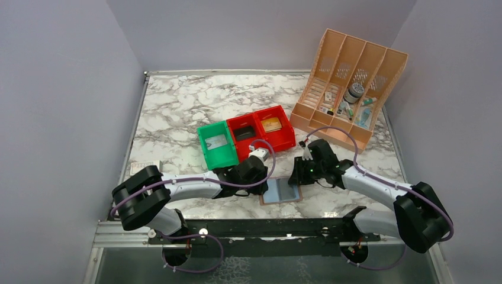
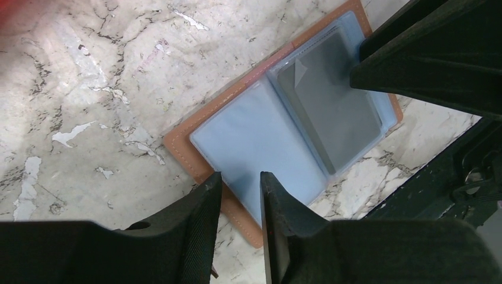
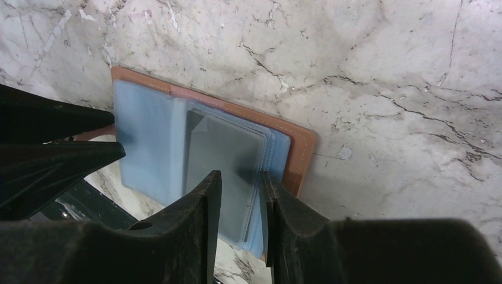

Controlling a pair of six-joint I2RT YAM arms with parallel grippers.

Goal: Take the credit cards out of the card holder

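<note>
The card holder lies open and flat on the marble table, near the front edge and between my two arms. One dark grey card sits inside the clear pocket on the right arm's side, while the pocket nearer my left arm looks empty. A yellow-gold card lies in the red bin further back, so I judge the job partly done, with the grey card left to pull. The right gripper is down over the outer edge of that grey card's pocket, its jaws a narrow way apart and straddling the edge. I cannot tell whether they are pinching the card or the plastic. The left gripper sits at the near edge of the empty pocket, with its jaws likewise a little apart. Whether it is clamping the holder or only hovering there I cannot tell.
</note>
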